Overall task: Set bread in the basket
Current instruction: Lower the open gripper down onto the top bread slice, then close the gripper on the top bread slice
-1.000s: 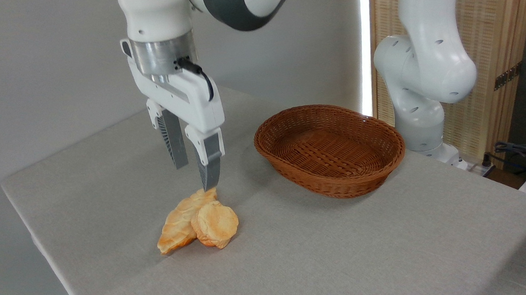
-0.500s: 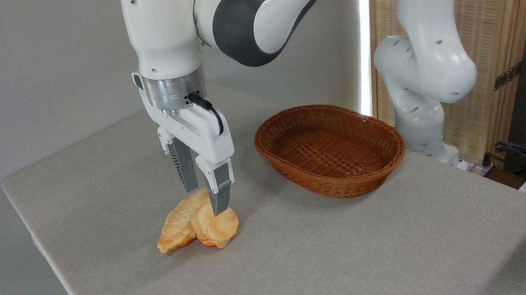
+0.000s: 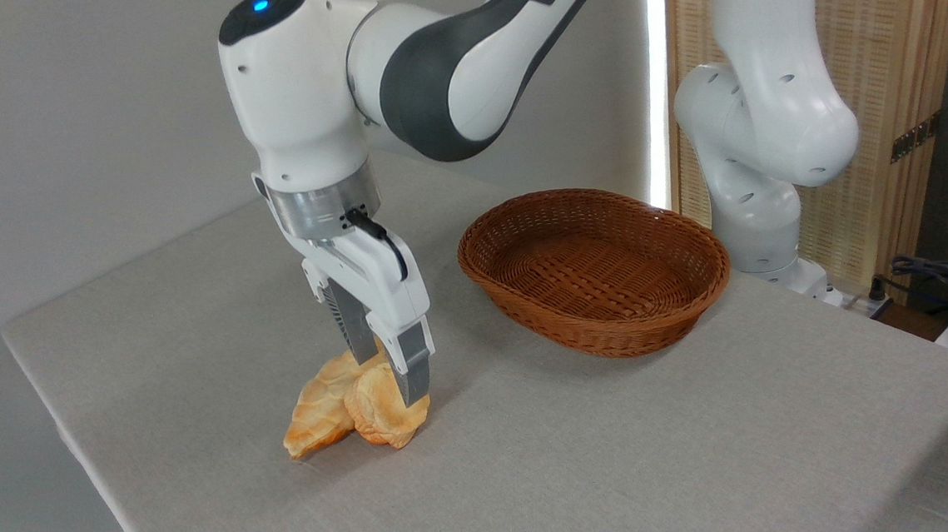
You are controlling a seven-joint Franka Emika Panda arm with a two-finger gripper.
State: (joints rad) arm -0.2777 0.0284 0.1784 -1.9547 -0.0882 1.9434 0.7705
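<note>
The gripper (image 3: 388,379) is coming down just above the bread (image 3: 383,417), jaws spread and apparently not yet pinching. The bread is leaning against a longer pastry (image 3: 317,412) on the table (image 3: 621,456), well apart from the basket (image 3: 595,270). Risk: the rear finger catching the pastry, dragging both.

A single fixed camera stands off the table's (image 3: 588,467) near corner, raised above it, looking down and across toward 12 o'clock. It sits fairly near: the arm's base (image 3: 763,221) is at 2 o'clock, the basket (image 3: 595,270) near centre, the wall behind.
</note>
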